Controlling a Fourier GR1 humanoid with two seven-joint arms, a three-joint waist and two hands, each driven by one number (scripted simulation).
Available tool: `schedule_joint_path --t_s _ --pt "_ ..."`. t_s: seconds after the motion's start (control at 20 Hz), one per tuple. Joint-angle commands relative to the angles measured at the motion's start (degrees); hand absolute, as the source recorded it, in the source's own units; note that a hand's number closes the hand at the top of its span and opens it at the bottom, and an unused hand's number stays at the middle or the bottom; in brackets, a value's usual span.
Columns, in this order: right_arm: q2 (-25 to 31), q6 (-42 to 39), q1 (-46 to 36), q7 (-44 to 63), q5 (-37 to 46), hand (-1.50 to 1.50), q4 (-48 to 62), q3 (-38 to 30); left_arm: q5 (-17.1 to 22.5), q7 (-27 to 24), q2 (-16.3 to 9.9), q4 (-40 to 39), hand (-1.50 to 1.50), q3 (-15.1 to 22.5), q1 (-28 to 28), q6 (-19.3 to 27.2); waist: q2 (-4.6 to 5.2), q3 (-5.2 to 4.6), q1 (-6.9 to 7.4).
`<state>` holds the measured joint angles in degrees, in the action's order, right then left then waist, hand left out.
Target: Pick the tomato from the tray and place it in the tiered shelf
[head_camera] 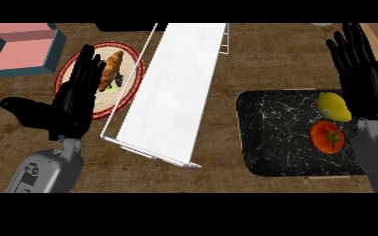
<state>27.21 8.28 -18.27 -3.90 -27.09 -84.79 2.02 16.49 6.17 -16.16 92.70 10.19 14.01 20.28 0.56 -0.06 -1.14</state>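
A red tomato (327, 136) lies on the black marbled tray (280, 130) at the right, just below a yellow lemon (334, 105). The white tiered shelf (175, 87) runs slantwise through the middle of the counter. My right hand (357, 70) is open at the right edge, fingers straight and pointing away, beside and above the lemon and apart from the tomato. My left hand (74, 100) is open at the left, fingers straight, lying over a round plate.
A red-rimmed plate (125, 82) with a croissant (112, 70) sits left of the shelf, partly under my left hand. A pink and teal box (26, 47) stands at the far left. Brown counter top shows between shelf and tray.
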Motion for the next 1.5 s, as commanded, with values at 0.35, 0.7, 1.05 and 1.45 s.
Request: schedule_joint_path --t_s 0.35,0.7,1.05,1.45 --pt "9.14 -24.94 7.19 -11.44 -5.08 -1.50 1.86 -4.20 -4.43 -1.31 -4.87 -0.17 0.00 -2.85 -7.78 0.49 -0.55 0.13 1.13" --pt "18.32 -54.29 7.91 -19.79 -12.58 -1.50 5.00 -7.31 -3.95 -1.11 -5.04 0.34 0.00 -3.26 -8.68 -0.79 -0.57 0.14 0.93" --pt "32.25 -58.90 9.59 -22.72 4.67 -1.50 -5.52 -10.61 -3.58 -0.17 -5.85 0.65 0.00 -4.87 -8.64 -0.81 -0.89 0.10 -0.48" --pt "34.47 -42.72 16.41 -19.74 29.46 -1.50 -25.94 -12.09 -4.26 -0.78 -5.73 2.75 0.00 -4.80 -12.61 -0.69 -1.24 0.12 -0.97"
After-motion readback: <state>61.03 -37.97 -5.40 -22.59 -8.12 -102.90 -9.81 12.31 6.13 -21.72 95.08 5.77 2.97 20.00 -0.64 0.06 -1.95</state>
